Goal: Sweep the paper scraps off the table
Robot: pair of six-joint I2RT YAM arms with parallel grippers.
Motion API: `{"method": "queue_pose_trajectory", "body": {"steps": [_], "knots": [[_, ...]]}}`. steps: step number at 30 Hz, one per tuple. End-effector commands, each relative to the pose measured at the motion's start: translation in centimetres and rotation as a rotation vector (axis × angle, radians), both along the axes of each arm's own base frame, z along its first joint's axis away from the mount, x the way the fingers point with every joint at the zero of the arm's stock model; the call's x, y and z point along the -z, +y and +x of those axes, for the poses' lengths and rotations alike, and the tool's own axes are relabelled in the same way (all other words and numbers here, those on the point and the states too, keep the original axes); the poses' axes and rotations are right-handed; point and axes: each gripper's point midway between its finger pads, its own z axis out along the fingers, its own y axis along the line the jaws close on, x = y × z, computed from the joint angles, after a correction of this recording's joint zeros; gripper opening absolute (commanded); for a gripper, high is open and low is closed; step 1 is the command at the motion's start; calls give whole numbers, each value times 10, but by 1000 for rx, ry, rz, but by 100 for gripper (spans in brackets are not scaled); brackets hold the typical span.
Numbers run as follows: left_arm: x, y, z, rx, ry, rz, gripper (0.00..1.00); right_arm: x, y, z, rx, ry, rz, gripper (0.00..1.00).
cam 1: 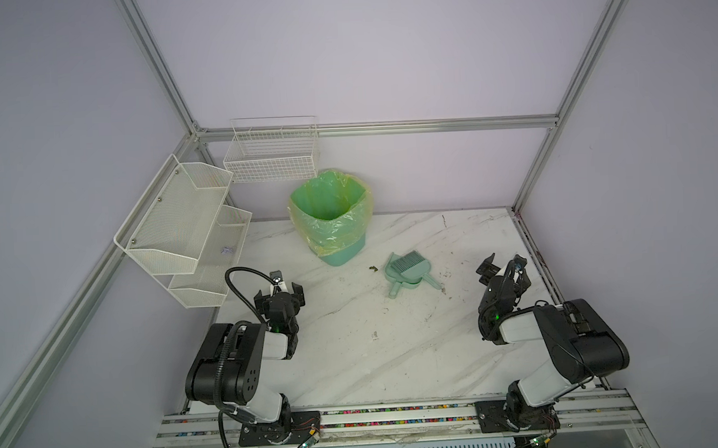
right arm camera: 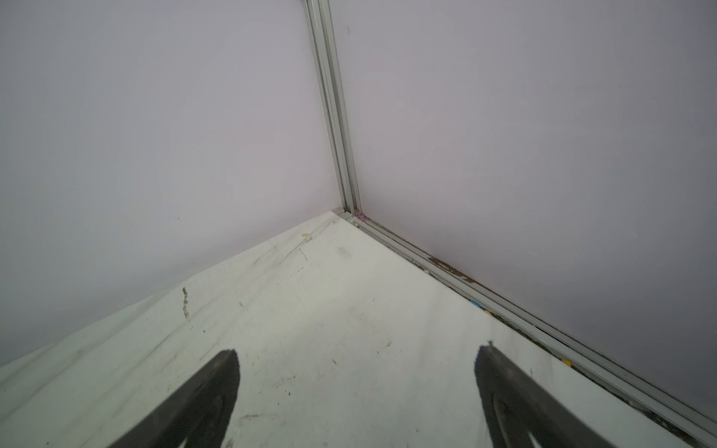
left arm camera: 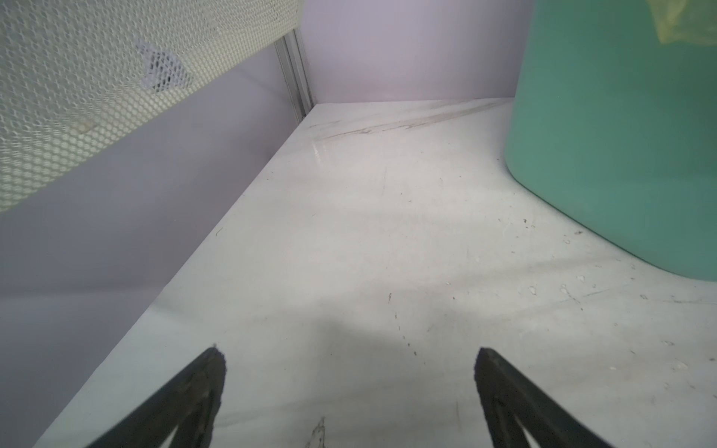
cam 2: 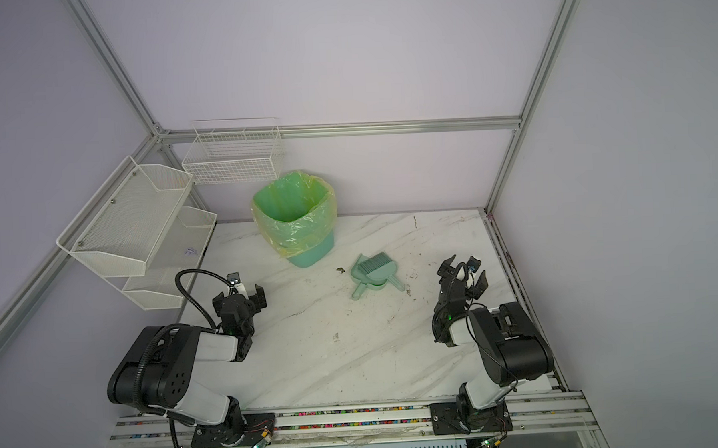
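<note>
Broadly, the table (cam 1: 375,357) lies open between the waste bin (cam 1: 332,218) and its front rail (cam 1: 399,416), with walls (cam 1: 430,168) hemming it behind and at both sides of the bin; mesh shelves (cam 1: 183,232) overhang left of the bin. The paper scraps (cam 1: 369,411) (tiny dark bits) sit on the table top, one of them between the bin and the dustpan. The left gripper (cam 1: 279,294) hovers front-left of the bin, jaws spread and empty. The right gripper (cam 1: 503,270), well right of the bin past the dustpan and brush (cam 1: 409,272), likewise gapes. Both arms (cam 1: 238,363) are folded low, elbows back.
</note>
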Motion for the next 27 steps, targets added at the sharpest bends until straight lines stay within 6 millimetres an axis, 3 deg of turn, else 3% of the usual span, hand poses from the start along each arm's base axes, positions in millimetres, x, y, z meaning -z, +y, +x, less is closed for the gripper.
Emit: {"method": "queue_pose_trajectory", "body": {"steps": [1, 3, 5, 9, 10, 12, 27], "knots": [[-27, -7, 18, 51, -104, -28, 100, -15, 0, -5, 8, -98, -30, 97], [-26, -8, 19, 50, -94, -36, 100, -7, 10, 5, -55, -51, 2, 97], [-26, -8, 18, 50, -99, -34, 100, -11, 12, 8, -67, -60, -59, 97], [-27, -7, 18, 50, -99, -33, 100, 9, 52, 34, -300, 10, -157, 97], [-27, -7, 19, 50, -100, -33, 100, 3, 51, 31, -254, -20, -174, 97], [-27, -7, 18, 50, -101, -33, 100, 17, 53, 38, -269, 58, -113, 97], [-24, -7, 20, 129, -98, -91, 100, 15, 48, 42, -258, 51, -125, 97]]}}
